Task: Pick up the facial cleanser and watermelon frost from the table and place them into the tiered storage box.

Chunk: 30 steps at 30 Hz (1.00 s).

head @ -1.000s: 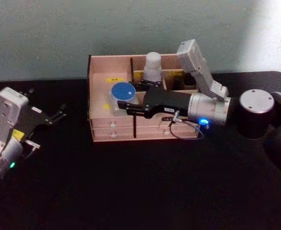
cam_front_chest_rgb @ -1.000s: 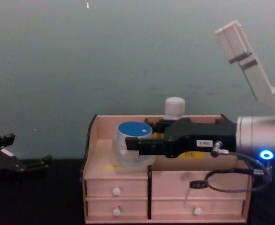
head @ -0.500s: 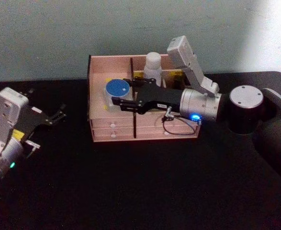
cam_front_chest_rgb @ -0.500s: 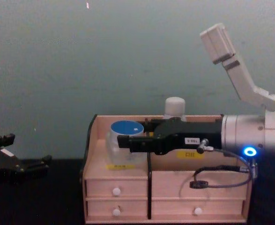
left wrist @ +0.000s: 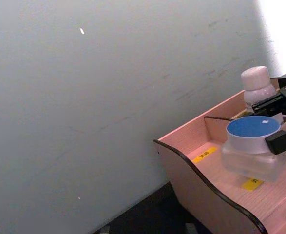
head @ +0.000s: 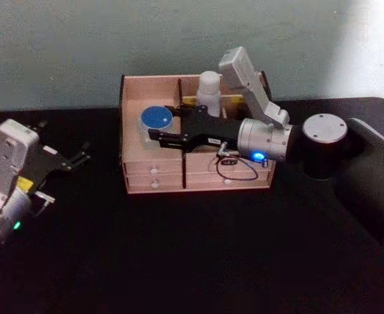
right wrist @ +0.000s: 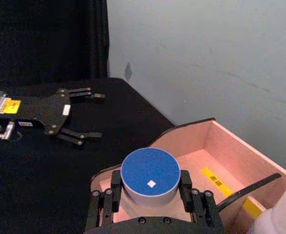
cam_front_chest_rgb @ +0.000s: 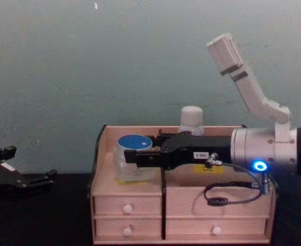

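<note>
the right gripper (head: 154, 135) clamps the blue-lid jar (head: 156, 118) inside the left compartment of the tiered storage box (head: 133, 91), low enough to release. the left gripper (head: 79, 157) waits open, left of the box.

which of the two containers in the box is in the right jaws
The blue-lidded jar in the box's left compartment; the right gripper is closed on its lid. The white bottle stands free behind, in a rear compartment.
</note>
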Available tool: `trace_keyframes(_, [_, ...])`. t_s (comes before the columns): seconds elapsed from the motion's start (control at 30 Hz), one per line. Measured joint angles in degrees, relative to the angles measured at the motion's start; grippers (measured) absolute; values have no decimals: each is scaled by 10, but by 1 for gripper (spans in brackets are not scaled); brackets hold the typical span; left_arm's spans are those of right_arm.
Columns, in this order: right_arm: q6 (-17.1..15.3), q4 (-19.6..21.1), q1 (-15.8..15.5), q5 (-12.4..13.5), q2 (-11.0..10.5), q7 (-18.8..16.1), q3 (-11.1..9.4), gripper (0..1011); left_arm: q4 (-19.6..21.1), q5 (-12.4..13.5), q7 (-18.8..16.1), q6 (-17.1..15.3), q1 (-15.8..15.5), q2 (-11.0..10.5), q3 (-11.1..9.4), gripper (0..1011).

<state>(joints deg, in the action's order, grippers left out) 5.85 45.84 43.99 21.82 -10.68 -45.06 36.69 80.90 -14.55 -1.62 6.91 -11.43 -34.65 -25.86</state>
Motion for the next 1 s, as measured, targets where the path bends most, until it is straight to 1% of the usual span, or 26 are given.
trace_keyframes(0.23, [3,-37,12,-6,16,-4,-5,718,0,0,0,0,0,0,0,1001])
trace_keyframes(0.43, [4,-54,17,-10,24,-8,-10,718,0,0,0,0,0,0,0,1001])
trace_keyframes(0.67, [4,-59,17,-13,28,-8,-16,718,0,0,0,0,0,0,0,1001])
trace_keyframes(1.0, [3,-59,17,-13,27,-8,-15,718,0,0,0,0,0,0,0,1001])
